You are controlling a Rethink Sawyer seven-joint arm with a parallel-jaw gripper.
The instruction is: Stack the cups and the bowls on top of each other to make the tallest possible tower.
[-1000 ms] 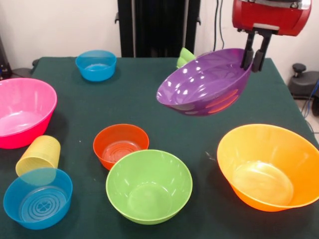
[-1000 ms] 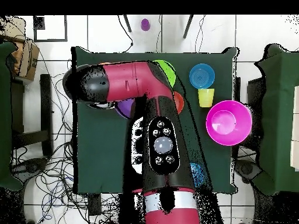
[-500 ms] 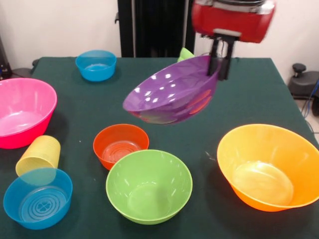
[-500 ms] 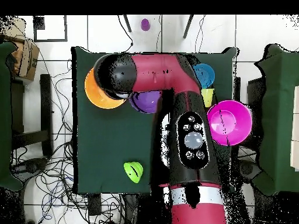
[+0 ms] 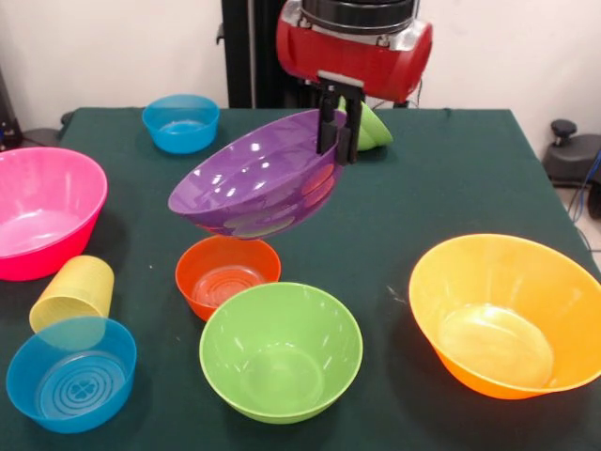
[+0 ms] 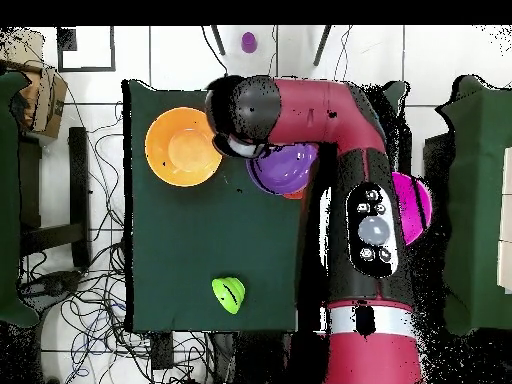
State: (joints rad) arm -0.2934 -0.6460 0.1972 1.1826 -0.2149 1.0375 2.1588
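Gripper [image 5: 340, 132] clamped on the rim of the purple bowl [image 5: 254, 178], which hangs tilted in the air above the dark green desk [image 5: 451, 178]. Taking that purple bowl as landmark — the red-orange bowl [image 5: 227, 272] sits on the desk just below it, and a lime green bowl [image 5: 280, 349] stands nearer the camera, beside the red-orange one. The big orange bowl [image 5: 507, 315] lies off to its right, a big pink bowl [image 5: 42, 211] to its left. Left and lower stand the yellow cup [image 5: 73, 293] and a small blue bowl [image 5: 71, 373] — a second blue bowl [image 5: 181, 122] rests behind.
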